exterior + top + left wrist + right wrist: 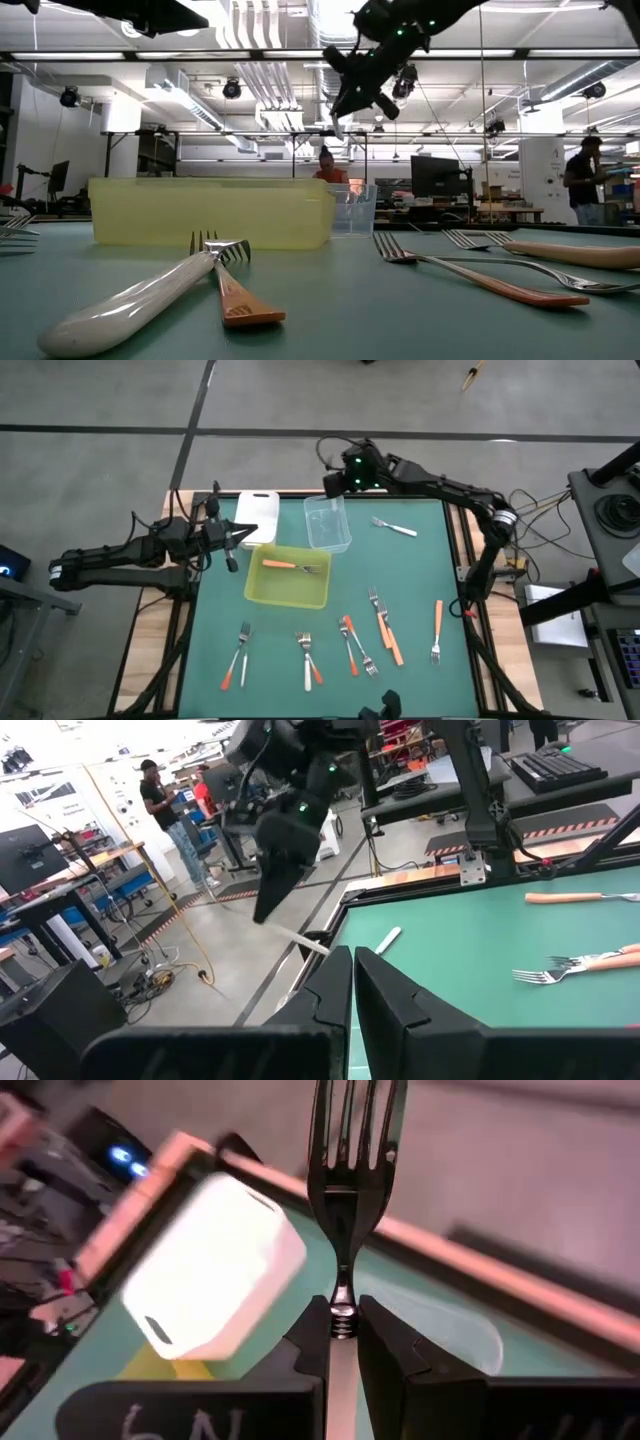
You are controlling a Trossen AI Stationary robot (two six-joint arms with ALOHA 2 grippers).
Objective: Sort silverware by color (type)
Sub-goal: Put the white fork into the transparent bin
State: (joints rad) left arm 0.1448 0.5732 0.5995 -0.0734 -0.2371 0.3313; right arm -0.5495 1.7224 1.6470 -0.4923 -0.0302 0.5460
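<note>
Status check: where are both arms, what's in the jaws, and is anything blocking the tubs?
Right gripper shut on fork, over the clear tub. Left gripper shut, empty, by white tub. One orange-handled fork in yellow tray. Nothing in the way.

A green table mat (420,575) carries a translucent yellow-green rectangular plastic tray (287,588), a clear plastic tub (328,523), an opaque white plastic tub (257,515), and silver-headed metal forks with orange handles (437,615) or white handles (395,527).
</note>
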